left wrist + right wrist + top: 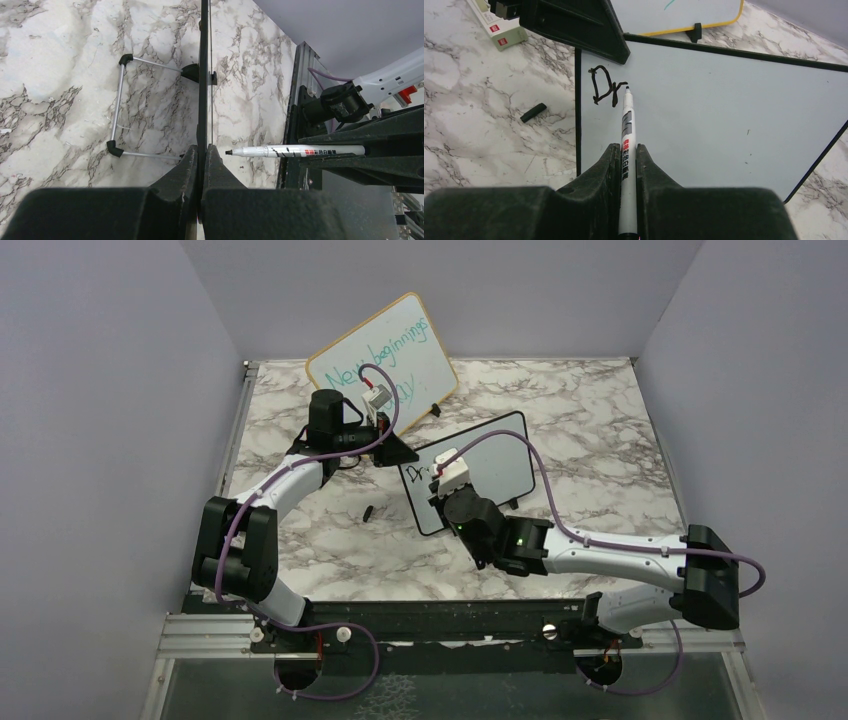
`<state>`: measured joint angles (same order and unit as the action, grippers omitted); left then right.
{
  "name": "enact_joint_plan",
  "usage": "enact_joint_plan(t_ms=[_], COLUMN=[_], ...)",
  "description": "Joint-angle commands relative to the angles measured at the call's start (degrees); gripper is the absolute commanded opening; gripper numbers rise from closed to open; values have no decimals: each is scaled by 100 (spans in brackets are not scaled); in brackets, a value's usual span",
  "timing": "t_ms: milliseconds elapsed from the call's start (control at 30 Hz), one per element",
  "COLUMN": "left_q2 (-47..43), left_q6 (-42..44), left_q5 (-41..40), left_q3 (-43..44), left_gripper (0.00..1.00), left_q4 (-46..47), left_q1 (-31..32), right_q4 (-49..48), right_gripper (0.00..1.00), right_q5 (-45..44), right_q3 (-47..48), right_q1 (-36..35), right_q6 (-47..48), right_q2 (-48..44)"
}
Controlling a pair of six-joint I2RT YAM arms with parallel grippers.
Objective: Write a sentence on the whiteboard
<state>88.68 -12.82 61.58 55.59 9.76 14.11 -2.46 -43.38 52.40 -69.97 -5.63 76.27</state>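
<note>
- Small white rectangular board with thin black frame (500, 465) stands propped on its wire stand (119, 110) mid-way across the marble top (610, 430), in front of the larger yellow-framed board (420, 365)
- Left gripper (202, 150) pinched shut on the board's frame edge, near the corner by the writing
- Right gripper (626, 150) clamped narrow round a slim white-barrelled marker (628, 120), tip just off the surface
- Black handwritten letters (605, 90) read "Dr" only; most of the sentence unwritten
- Board judged light, thin, stiff, slick-faced; likely to skid or tip under pen pressure, so hold by the frame, not the face

Teal-lettered board (400, 340) stands on marble table (600, 430); perhaps a black cap (369, 512) lies nearer.
</note>
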Motion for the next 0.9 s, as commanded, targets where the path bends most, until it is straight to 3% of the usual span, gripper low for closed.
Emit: enact_joint_plan(t_ms=[0,867], left_q2=[9,44], left_q6=[43,34], left_q5=[29,57], left_q3=[-90,-75], left_gripper=[0,0], left_q4=[-62,-62], left_q1=[22,22], right_q4=[-122,24], right_gripper=[0,0], right_q5=[67,16], right_q3=[18,93], right_q1=[45,168], right_q6=[14,-114], right_q2=[92,327])
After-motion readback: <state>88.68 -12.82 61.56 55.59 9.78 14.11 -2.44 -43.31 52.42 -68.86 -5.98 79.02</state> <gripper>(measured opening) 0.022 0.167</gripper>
